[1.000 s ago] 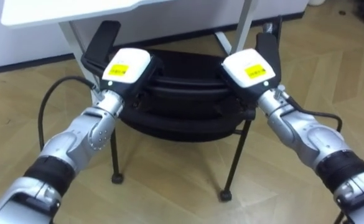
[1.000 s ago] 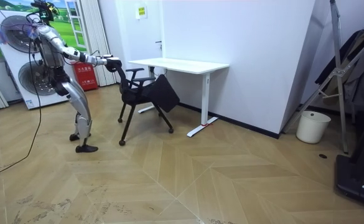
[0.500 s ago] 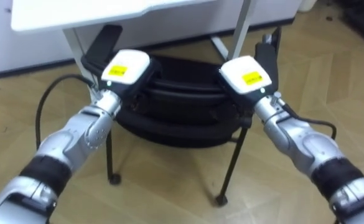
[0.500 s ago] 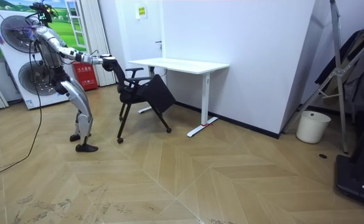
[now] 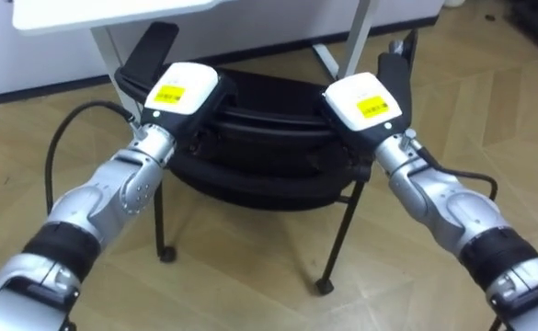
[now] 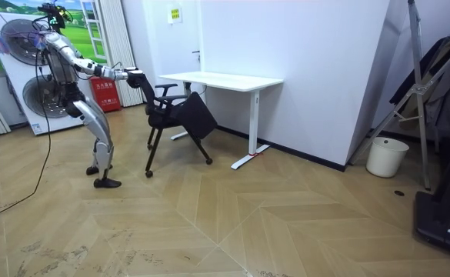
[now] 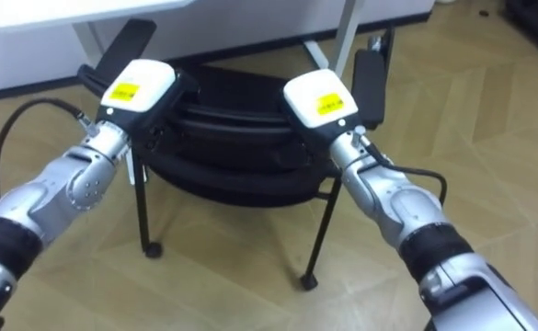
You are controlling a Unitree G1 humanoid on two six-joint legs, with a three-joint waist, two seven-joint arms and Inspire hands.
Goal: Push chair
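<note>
Since a second ago, the black chair (image 6: 180, 114) has slid a little toward the room view's left, and your arms have come with it. Your left hand (image 5: 184, 92) and right hand (image 5: 365, 101) both sit on top of the chair's backrest, one near each end, with their white backs facing up. You cannot tell whether either hand grips the backrest or only presses on it. The chair stands on the wood floor (image 5: 250, 276) right in front of the white desk (image 5: 94, 11), at its near end. Your robot stands behind the chair, upright with both arms stretched out.
</note>
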